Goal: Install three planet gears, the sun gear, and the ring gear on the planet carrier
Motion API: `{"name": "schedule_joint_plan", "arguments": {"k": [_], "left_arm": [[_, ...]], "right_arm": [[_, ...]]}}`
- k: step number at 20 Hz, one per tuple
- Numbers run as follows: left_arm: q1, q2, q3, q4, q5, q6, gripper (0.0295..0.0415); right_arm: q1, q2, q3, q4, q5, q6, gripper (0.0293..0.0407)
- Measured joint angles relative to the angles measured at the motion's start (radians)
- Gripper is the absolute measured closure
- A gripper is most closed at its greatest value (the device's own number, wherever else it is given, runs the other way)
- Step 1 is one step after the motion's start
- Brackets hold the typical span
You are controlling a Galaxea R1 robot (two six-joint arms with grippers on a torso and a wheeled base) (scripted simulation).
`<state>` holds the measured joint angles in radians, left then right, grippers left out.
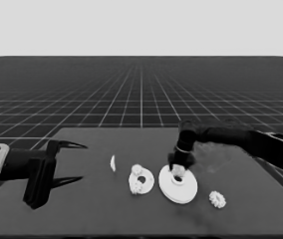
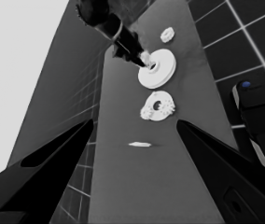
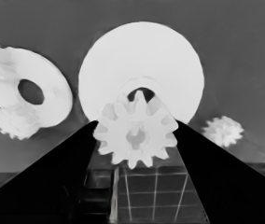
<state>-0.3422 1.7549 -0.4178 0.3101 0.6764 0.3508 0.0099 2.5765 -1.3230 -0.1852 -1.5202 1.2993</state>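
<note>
**Head view.** Right gripper (image 1: 177, 174) poised directly over the centre hole of the larger round part (image 1: 184, 191), fingers pinching one gear (image 1: 178, 172). Smaller round part (image 1: 142, 181) just beside the larger round part, apart from it, carrying two gears on its face. Loose gear (image 1: 217, 199) near the larger round part on the opposite side. Thin white piece (image 1: 113, 163) beyond the smaller round part. Left gripper (image 1: 84, 162) parked farther out that way, well apart from the larger round part, fingers spread and holding nothing.

**Left wrist view.** Confirms the row: thin white piece (image 2: 139, 144), smaller round part (image 2: 158, 106), larger round part (image 2: 163, 74), loose gear (image 2: 168, 34). Right gripper (image 2: 142, 59) at the larger round part's hole.

**Right wrist view.** Gear (image 3: 136, 135) clamped between the two fingers, in front of the larger round part (image 3: 142, 60). Smaller round part (image 3: 34, 93) to one side, loose gear (image 3: 223, 130) to the other.

**Judgement.** Step in hand: carrying the third of four gears. Cannot tell how far above the hole the gear hangs. Next move calls for shifting across to the smaller round part, lining up over a free seat, then lowering the gear onto it.
</note>
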Motion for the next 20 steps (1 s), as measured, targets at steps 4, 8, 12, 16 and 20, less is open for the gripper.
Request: {"name": "schedule_joint_plan", "arguments": {"k": [4,8,12,16,20], "left_arm": [[0.000,0.000,0.000,0.000,0.000,0.000,0.0326],[0.000,0.000,0.000,0.000,0.000,0.000,0.0326],[0.000,0.000,0.000,0.000,0.000,0.000,0.0326],[0.000,0.000,0.000,0.000,0.000,0.000,0.0326],[0.000,0.000,0.000,0.000,0.000,0.000,0.0326]], "right_arm": [[-0.001,0.304,-0.199,0.004,-0.012,0.061,0.0387],[-0.002,0.337,-0.240,0.005,-0.012,0.055,0.0387],[-0.141,0.364,-0.330,-0.124,0.035,0.003,0.0387],[-0.155,0.369,-0.346,-0.138,0.043,-0.006,0.0388],[-0.156,0.369,-0.348,-0.140,0.044,-0.007,0.0328]]}}
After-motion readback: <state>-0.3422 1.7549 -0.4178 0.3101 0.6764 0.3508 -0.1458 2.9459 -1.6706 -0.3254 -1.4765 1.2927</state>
